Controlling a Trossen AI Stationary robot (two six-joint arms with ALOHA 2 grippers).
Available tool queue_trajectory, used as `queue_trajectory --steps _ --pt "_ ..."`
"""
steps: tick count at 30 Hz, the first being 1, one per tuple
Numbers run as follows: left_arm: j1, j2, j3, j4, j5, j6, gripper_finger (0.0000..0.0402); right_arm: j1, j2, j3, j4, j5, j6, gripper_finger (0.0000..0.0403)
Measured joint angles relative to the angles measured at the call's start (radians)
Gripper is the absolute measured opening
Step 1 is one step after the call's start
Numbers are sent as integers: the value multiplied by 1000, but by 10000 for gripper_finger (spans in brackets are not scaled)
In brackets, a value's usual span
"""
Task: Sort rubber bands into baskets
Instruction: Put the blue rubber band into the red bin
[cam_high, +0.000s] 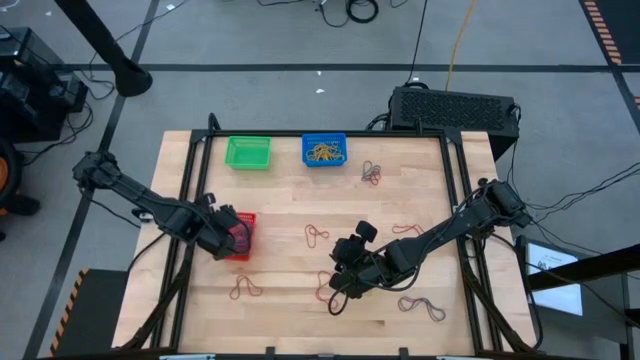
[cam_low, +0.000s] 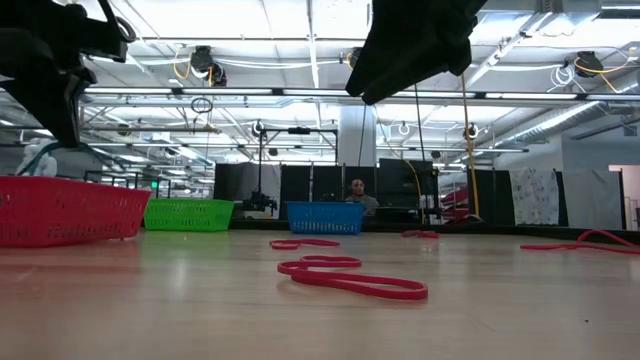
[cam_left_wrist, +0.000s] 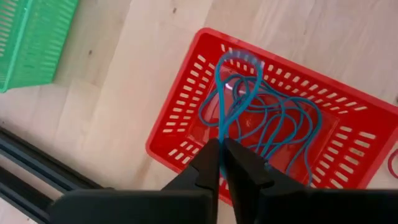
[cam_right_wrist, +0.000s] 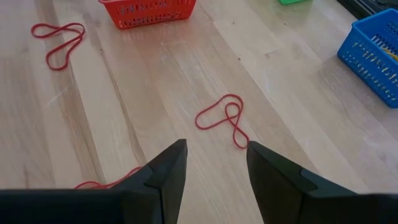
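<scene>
I have the left hand over the red basket, fingers nearly together, pinching a blue band that hangs into it. Next I release it. The right hand waits partly open, empty, above a red band on the tabletop.

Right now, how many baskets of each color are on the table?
Green basket: 1
Blue basket: 1
Red basket: 1
Total: 3 baskets
</scene>
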Motion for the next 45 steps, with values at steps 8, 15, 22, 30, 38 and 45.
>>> queue_trajectory --steps 8,15,22,30,38,45 --pt "-1 0 0 32 50 0 88 0 0 0 0 -2 -17 160" --pt "-1 0 0 49 58 2 130 0 0 0 -4 -70 -5 160" --pt "0 0 1 49 21 64 137 -15 -16 0 -46 -109 -2 160" --pt "12 1 2 232 -31 267 137 -108 -122 1 -297 -262 51 160" --pt "56 1 -17 712 -60 689 137 -212 -137 -2 -546 -371 40 160" --pt "153 2 -97 942 -60 850 136 -512 -137 -89 -498 -365 -28 160"
